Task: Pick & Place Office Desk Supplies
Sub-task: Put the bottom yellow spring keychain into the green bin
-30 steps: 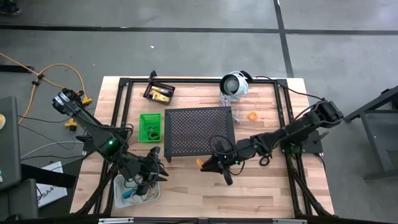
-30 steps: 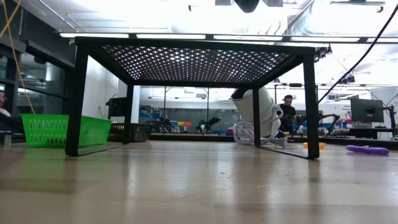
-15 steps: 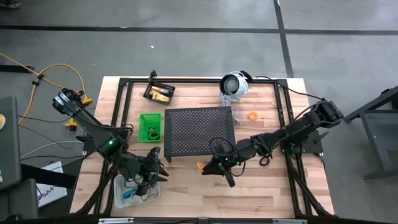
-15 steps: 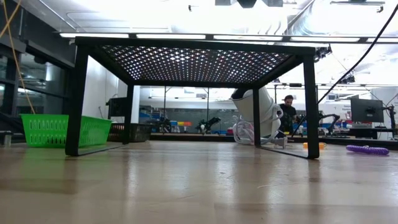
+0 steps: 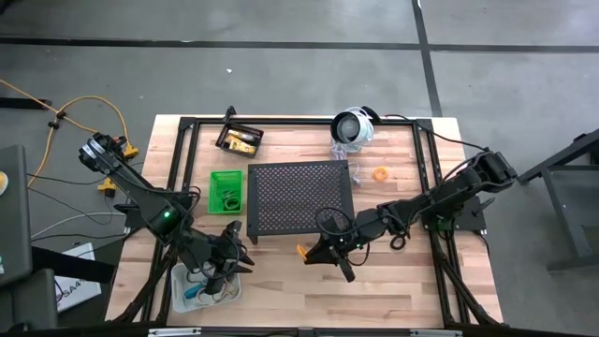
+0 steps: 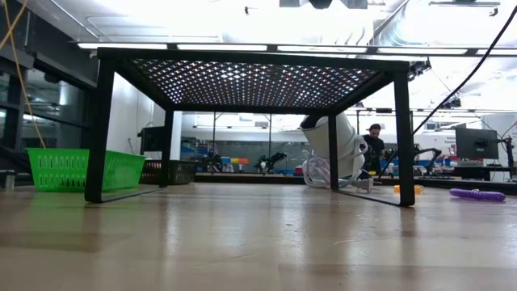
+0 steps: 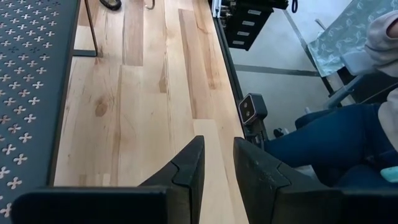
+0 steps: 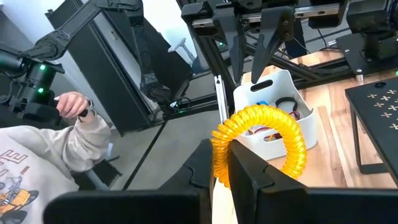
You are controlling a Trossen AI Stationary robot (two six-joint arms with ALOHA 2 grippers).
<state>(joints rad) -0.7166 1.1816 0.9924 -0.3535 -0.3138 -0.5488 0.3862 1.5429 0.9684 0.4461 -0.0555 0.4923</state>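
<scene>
Wooden bench [image 5: 393, 281], black rails along its edges. Black perforated metal stand [image 5: 299, 197] sits mid-bench; the low view looks under its top.

Left arm reaches in from the bench's left side. Left pincer [image 5: 230, 262] hangs over the near-left corner, just above the clear bin [image 5: 182, 281]. Its wrist view shows the two fingers [image 7: 186, 171] with a narrow gap, nothing between them: partly open, empty.

Right arm stretches across from the right edge. Right pincer [image 5: 314, 251] sits just in front of the stand's near edge, closed on a yellow-orange coiled loop [image 8: 261, 140]. In its wrist view the coil arches over the fingers and is clamped at its base.

Clear bin holds several small items: blue, red and dark bands, not separable. Green bin [image 5: 226, 190] stands just left of the stand, with loops inside. Black bin [image 5: 240, 139] is at the far-left corner, yellow pieces in it.

Round white-and-silver device [image 5: 353, 127] sits at the far edge, cable trailing.

Small orange loop [image 5: 381, 174] lies right of the stand. Purple coiled band [image 6: 477, 194] lies on the bench at the right of the low view.

A person's sleeve and hand [image 8: 71, 106] show beyond the bench.
</scene>
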